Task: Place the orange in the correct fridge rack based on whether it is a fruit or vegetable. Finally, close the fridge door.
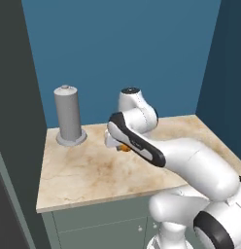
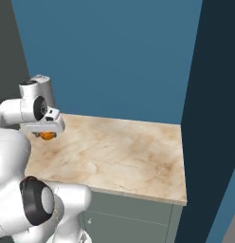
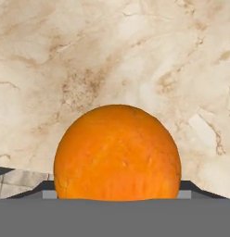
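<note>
The orange [image 3: 117, 152] is held above the marble counter [image 1: 88, 175], close up in the hand view between the two dark fingertips [image 3: 28, 190]. In the base views a small part of the orange [image 1: 125, 148] [image 2: 46, 135] peeks out under the white hand. My gripper [image 1: 120, 145] [image 2: 43, 132] [image 3: 115, 194] points down over it and is closed on it, one jaw on either side of the fruit. The fridge door is out of view.
A tall grey cylinder [image 1: 67, 116] stands on a round base at the counter's back left. A blue wall [image 1: 122, 53] runs behind the counter. A dark panel [image 2: 209, 118] rises at the right and a dark grey one [image 1: 15, 121] at the left.
</note>
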